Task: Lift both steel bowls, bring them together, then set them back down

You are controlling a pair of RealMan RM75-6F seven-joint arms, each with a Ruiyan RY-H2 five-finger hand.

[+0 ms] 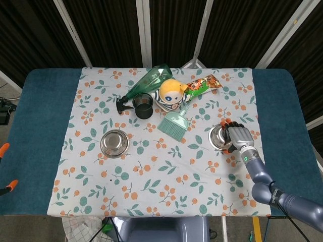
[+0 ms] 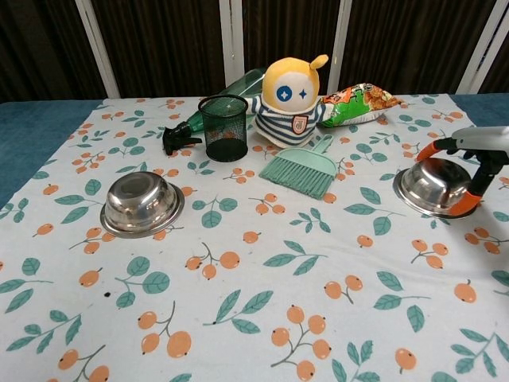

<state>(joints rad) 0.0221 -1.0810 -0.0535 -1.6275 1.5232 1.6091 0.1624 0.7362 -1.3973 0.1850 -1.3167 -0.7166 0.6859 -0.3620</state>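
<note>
The right steel bowl (image 1: 220, 136) (image 2: 433, 185) sits flat on the floral cloth at the right. My right hand (image 1: 238, 137) (image 2: 475, 163) reaches over its right side. One orange-tipped finger lies over the far rim and the thumb tip is at the near rim, fingers still apart. The left steel bowl (image 1: 114, 142) (image 2: 141, 202) rests on the cloth at the left, untouched. Of my left hand (image 1: 4, 149), only orange fingertips show at the head view's left edge, spread apart off the table and holding nothing.
At the back of the cloth stand a black mesh cup (image 2: 223, 126), a plush doll (image 2: 290, 99), a green spray bottle (image 1: 146, 83) lying down, a snack bag (image 2: 358, 103) and a small green brush (image 2: 302, 171). Bare cloth (image 2: 262, 302) lies between and in front of the bowls.
</note>
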